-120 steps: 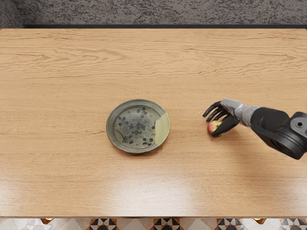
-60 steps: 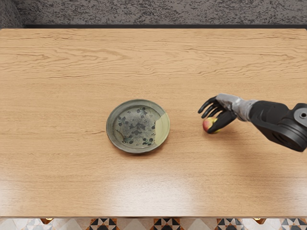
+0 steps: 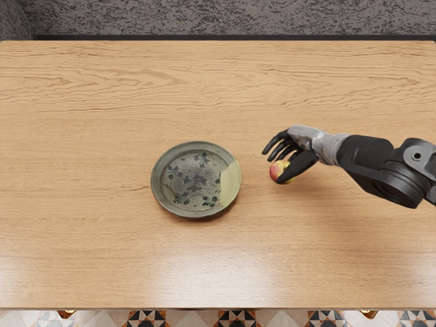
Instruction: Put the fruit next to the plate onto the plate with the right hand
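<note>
Fruit clamped in our right hand, fingers curled, just beside the plate, off its right rim.

robot hand: black fingers | grey wrist | bulky black forearm

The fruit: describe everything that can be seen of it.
The fruit is small, round and smooth, red blending into yellow, like an apple or a peach. Only its left side shows. The rest is covered by the dark right robot hand, which curls over and around it in a grasp. It is to the right of the plate, apart from the rim, over the wooden table. Whether it touches the tabletop cannot be told.
</note>
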